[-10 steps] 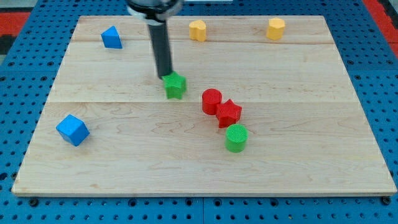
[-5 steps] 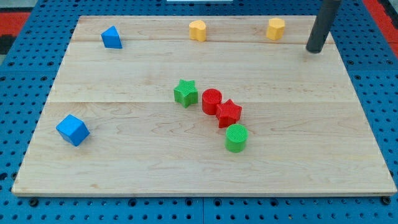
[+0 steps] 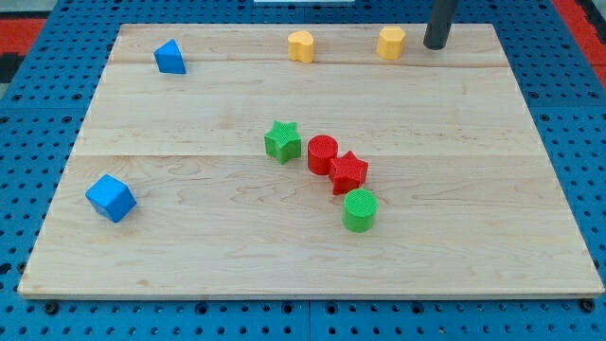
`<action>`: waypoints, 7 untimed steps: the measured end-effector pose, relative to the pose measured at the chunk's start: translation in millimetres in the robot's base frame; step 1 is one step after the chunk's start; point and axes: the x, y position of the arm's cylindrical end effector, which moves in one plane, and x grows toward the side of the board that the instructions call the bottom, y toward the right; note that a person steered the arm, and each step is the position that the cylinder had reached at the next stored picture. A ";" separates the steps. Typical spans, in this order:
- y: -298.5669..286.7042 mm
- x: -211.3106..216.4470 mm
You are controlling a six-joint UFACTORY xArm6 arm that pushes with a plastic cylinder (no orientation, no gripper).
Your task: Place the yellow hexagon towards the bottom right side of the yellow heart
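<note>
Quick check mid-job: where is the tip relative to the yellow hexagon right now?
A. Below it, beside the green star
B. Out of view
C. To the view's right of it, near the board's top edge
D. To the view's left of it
C: my tip sits just to the view's right of the yellow hexagon, with a small gap showing between them, up by the board's top edge.

A pale wooden tabletop [image 3: 189,237] made of joined planks lies on a blue pegboard [image 3: 28,189] dotted with holes. Red patches [image 3: 24,24] show at the view's top corners. Light is even and soft.
</note>
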 end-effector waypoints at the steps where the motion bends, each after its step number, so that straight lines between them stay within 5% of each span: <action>1: -8.4 -2.9; 3: -53.3 -13.1; 7: -54.9 -31.6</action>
